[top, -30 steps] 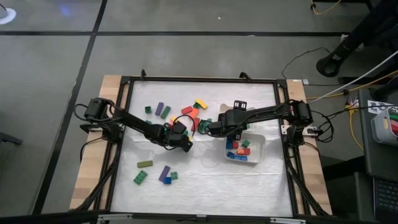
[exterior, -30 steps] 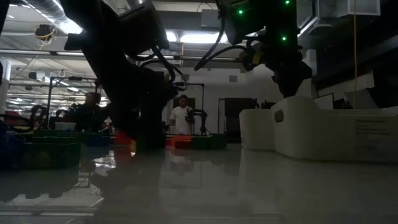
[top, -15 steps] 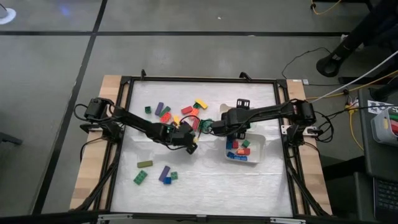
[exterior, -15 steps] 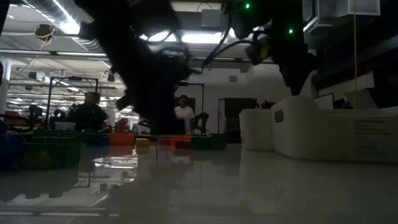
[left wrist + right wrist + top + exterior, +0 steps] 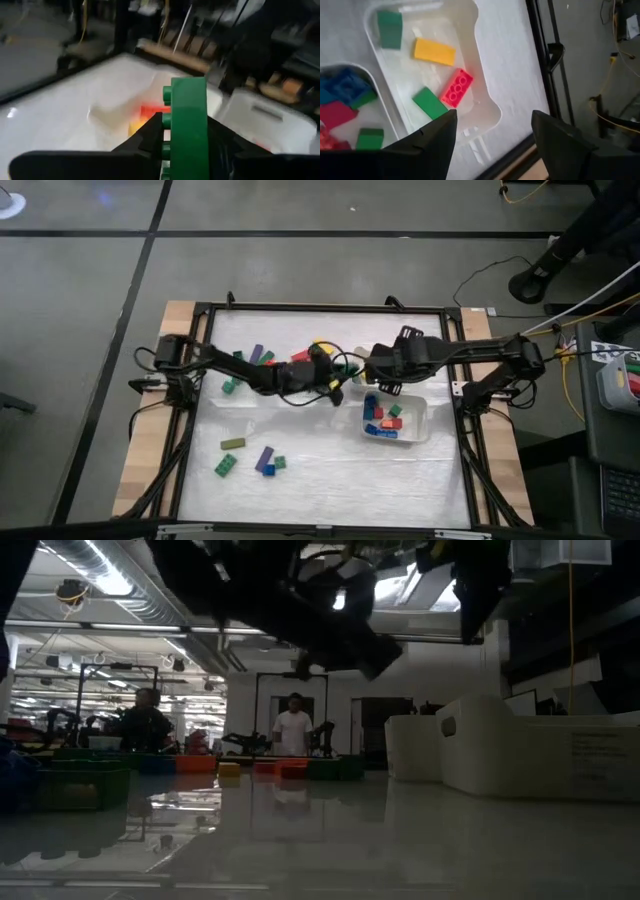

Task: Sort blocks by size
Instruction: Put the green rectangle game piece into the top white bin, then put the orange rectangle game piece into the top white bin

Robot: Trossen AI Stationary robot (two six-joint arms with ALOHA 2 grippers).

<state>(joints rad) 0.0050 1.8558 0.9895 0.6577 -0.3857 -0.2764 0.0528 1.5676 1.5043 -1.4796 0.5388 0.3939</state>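
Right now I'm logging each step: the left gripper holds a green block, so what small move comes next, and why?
Probably carry the green block, clamped in the left gripper, on toward the white trays and release it there; it hangs lifted mid-table.

The floor [image 5: 300, 220] around the table is grey with dark lines. Far off, long lights [image 5: 95, 570] shine on the ceiling. A person [image 5: 293, 728] stands by a white wall [image 5: 410, 675].

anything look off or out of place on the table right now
Nothing stands out. Loose blocks lie scattered on the table, as unsorted ones would. The left gripper holds a green block cleanly; the right gripper hangs open over a white tray.
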